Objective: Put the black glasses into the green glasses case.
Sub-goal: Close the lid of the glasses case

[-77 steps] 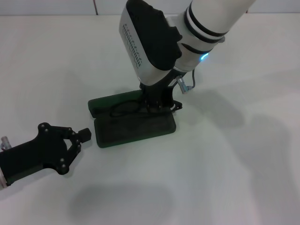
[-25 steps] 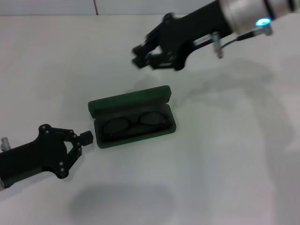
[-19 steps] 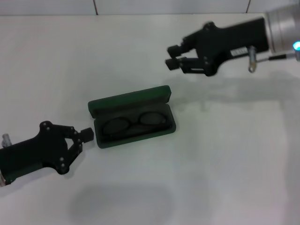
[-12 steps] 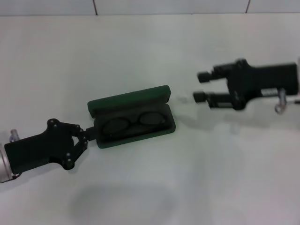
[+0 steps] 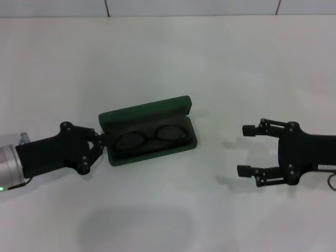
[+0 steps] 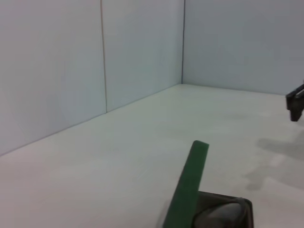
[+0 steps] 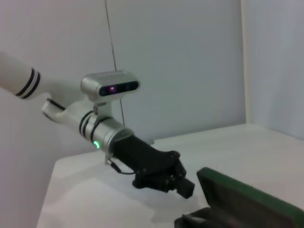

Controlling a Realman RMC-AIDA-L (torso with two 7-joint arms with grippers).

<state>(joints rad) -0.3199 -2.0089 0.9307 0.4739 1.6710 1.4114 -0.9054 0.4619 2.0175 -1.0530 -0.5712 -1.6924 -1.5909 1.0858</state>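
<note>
Head view: your left pincer (image 5: 98, 142), seemingly closed and empty, touches the green glasses case (image 5: 149, 137) at nine o'clock, right pincer (image 5: 251, 150) gaping empty at three — shove carelessly and the black glasses (image 5: 148, 137) spill.

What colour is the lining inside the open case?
Dark grey, inside the green case; the head view shows it best.

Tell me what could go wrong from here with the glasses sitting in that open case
The left gripper is right at the end of the green glasses case, which lies loose on the table. A push there could slide or turn the case instead of closing it. The lid stands open, so if it is swung down, the black glasses could get pinched if they aren't seated flat. The right gripper waits open, well aside.
</note>
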